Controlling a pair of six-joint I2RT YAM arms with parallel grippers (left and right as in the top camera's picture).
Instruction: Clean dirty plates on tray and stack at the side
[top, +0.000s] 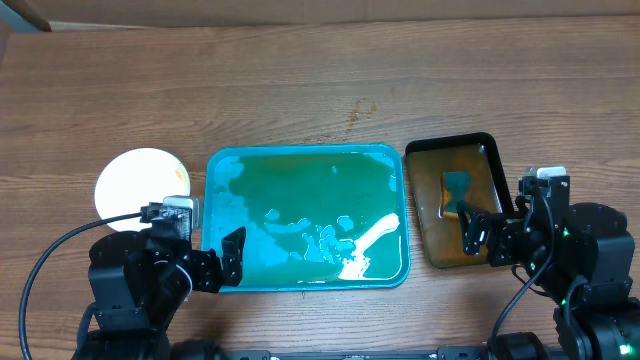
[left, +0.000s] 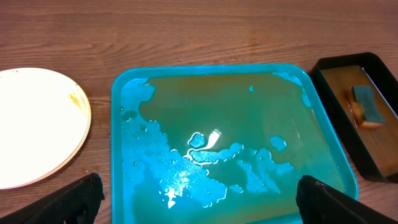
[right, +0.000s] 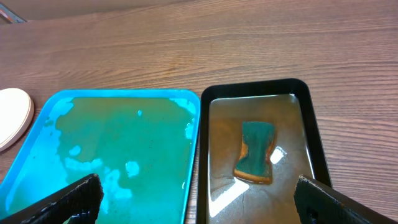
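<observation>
The teal-blue tray (top: 215, 165) lies mid-table, wet with murky water and holding no plates; it also shows in the left wrist view (left: 118, 93) and the right wrist view (right: 124, 94). A stack of plates (top: 142, 185) with a white plate on top sits on the table left of the tray; it shows with a small brown smear in the left wrist view (left: 34, 124) and at the edge of the right wrist view (right: 13, 112). My left gripper (top: 212, 262) is open and empty at the tray's near left corner. My right gripper (top: 480, 232) is open and empty over the black tray's near end.
A smaller black tray (top: 488, 140) of brownish water stands right of the teal tray, with a green-and-yellow sponge (top: 457, 192) lying in it; the sponge shows in the right wrist view (right: 256, 152). Bare wooden table lies beyond both trays.
</observation>
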